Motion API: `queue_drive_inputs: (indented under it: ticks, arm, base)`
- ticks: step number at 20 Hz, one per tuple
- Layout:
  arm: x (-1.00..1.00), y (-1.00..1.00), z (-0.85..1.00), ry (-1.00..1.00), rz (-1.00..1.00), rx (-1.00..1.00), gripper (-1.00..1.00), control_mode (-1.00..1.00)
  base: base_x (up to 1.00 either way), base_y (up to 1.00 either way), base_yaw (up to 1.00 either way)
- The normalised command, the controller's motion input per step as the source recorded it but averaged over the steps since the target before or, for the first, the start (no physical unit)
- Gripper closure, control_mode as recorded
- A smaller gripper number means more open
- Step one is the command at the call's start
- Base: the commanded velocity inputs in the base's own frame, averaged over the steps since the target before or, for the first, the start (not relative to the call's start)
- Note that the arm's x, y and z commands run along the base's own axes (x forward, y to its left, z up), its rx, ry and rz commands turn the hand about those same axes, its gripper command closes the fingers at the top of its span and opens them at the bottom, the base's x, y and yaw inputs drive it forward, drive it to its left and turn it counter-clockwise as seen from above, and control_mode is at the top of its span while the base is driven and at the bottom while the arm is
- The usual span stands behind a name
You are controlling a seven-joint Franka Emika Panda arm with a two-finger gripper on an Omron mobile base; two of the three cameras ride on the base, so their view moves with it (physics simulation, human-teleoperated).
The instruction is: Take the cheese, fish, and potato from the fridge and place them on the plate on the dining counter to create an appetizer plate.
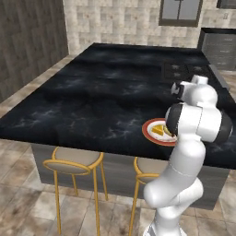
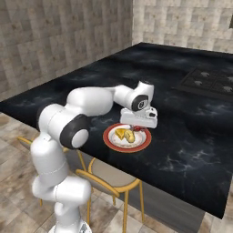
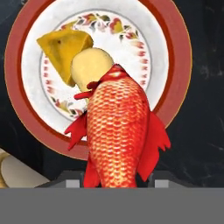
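**Robot arm holds a red fish over a plate on a black counter**

A white robot arm reaches over the near edge of the dining counter (image 1: 106,92), a large black marble-look top with faint white veins. Its gripper (image 2: 136,129) hangs just above the plate (image 2: 110,139), which is round with a red rim and a white patterned centre. The claw is clenched on the fish (image 3: 117,131), bright red and scaly with spiky fins, seen up close from the hand camera between the finger tips. On the plate lie the cheese (image 3: 61,50), a yellow-orange wedge, and the potato (image 3: 89,65), a pale oval lump, touching each other. Two stools (image 1: 73,162) with gold legs stand under the counter edge.
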Motion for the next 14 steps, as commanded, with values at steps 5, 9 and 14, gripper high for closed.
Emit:
queue_drive_inputs:
  ticks: [5, 9, 14]
  arm:
    - [0.34, -0.06, -0.38, 0.0, 0.04, 0.0, 1.0, -1.0]
    - [0.51, 0.0, -0.26, 0.0, 0.03, 0.0, 1.0, -1.0]
    - [0.56, 0.0, -0.21, 0.0, 0.02, 0.0, 1.0, -1.0]
  base:
    - [0.0, 0.0, 0.0]
    - [0.0, 0.0, 0.0]
    - [0.0, 0.0, 0.0]
